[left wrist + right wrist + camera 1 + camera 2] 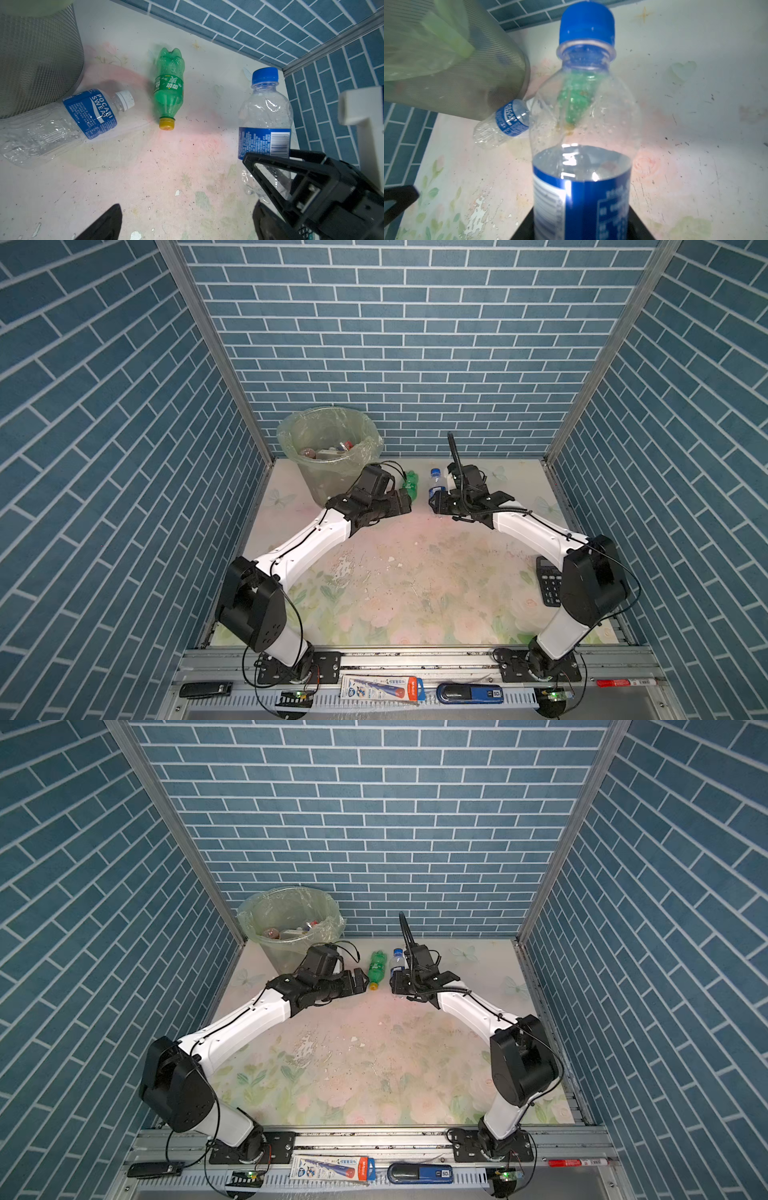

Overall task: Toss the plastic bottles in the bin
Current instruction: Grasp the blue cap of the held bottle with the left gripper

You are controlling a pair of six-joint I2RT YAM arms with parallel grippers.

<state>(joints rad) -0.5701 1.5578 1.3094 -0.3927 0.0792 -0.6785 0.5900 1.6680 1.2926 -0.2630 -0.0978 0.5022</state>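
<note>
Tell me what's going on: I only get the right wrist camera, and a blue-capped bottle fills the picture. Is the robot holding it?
Observer: Yes. In a top view the right gripper reaches around the blue-capped bottle, which is held up off the table. It has the bottle in its grip.
Visitor: And the other arm?
Observer: The left gripper is wide open and empty, pointing toward a yellow-capped green bottle that lies on its side.
Visitor: Is anything in the bin?
Observer: Yes. From above, the bin has what look like discarded bottles at its bottom.
</note>
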